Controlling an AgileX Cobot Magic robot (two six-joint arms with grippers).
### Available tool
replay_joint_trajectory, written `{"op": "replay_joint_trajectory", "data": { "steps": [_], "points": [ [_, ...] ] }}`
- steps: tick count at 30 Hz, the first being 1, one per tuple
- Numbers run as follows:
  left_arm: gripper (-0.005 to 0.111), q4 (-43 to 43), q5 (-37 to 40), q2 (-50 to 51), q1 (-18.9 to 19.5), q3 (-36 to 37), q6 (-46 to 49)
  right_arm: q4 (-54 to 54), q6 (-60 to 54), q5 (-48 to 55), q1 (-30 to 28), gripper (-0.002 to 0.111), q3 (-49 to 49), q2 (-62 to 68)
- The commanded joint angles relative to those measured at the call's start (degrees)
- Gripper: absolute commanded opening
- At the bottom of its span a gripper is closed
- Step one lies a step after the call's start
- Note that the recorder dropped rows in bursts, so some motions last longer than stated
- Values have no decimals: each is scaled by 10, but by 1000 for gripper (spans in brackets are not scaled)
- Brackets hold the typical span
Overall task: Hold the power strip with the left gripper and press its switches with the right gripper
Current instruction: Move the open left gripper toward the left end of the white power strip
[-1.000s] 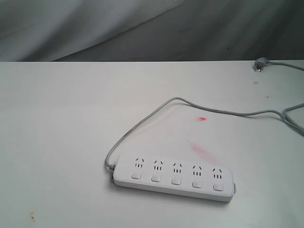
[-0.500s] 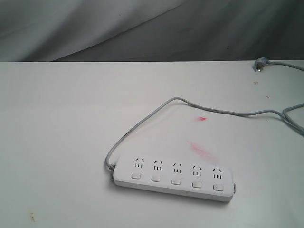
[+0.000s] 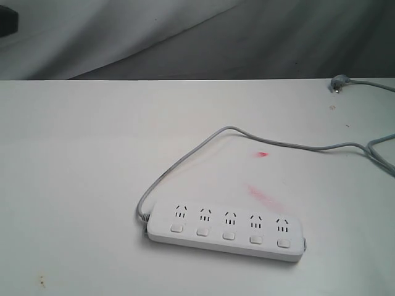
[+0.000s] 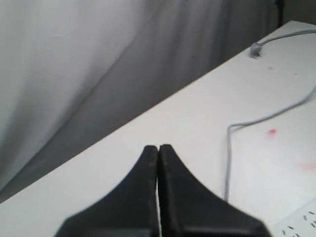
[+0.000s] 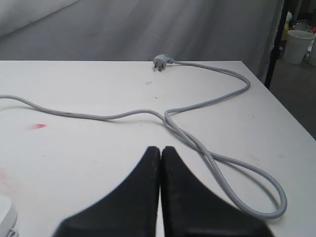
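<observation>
Power strip (image 3: 225, 231) lies flat on the bench (image 3: 80, 154), near the front edge and right of centre in the exterior view. It has not moved over the last second. Its five switches (image 3: 229, 235) face up, untouched. The cord (image 3: 185, 161) loops off the strip's left end and runs to the plug (image 3: 338, 83) at the far right.

One change: a dark shape (image 3: 7, 23) now shows in the upper left corner of the exterior view, absent before. Probably my left arm starting in.

My left hand (image 4: 158, 148) is clenched on nothing, well apart from the strip. My right hand (image 5: 160, 149) is likewise clenched and empty, over the cord.

Judgement: approach barely begun. Left hand must open before it can hold.
</observation>
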Motion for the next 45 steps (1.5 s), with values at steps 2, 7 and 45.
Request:
{"op": "replay_joint_trajectory", "data": {
  "steps": [2,7,45],
  "points": [
    [0,-157,95,20,71,23,107,4,-2,-2,-4,0,2,-2],
    [0,-194,172,20,133,85,150,4,-2,-2,-4,0,2,-2],
    [0,-306,352,61,187,274,585,4,-2,-2,-4,0,2,-2]
  ]
}}
